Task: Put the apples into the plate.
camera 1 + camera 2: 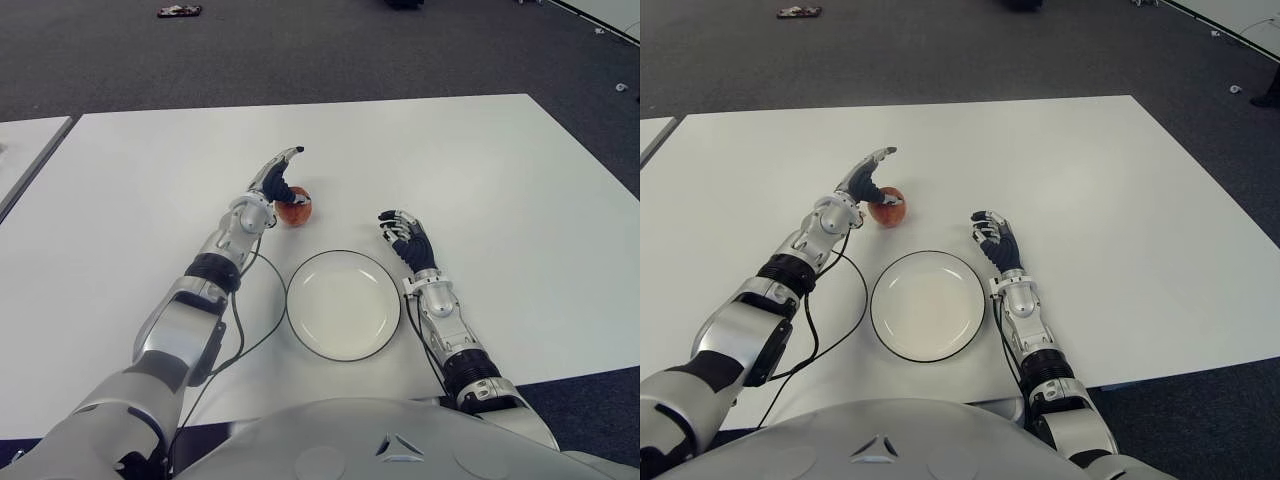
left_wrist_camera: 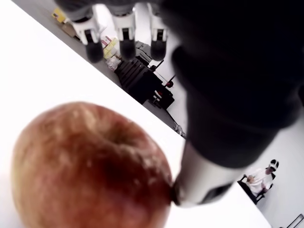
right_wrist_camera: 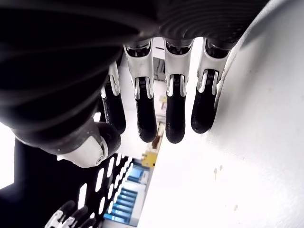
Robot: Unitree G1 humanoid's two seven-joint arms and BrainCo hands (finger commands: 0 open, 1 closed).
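A red apple (image 1: 294, 207) sits on the white table (image 1: 520, 200), just beyond the far left edge of an empty white plate (image 1: 343, 304). The robot's left hand (image 1: 275, 181) reaches over the apple with fingers extended and its thumb touching the fruit, not closed around it. The right hand (image 1: 404, 237) shows just right of the plate, fingers loosely open, holding nothing.

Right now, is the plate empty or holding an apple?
Empty: the plate shows only bare white, and the apple sits on the table beyond it, at the left hand.
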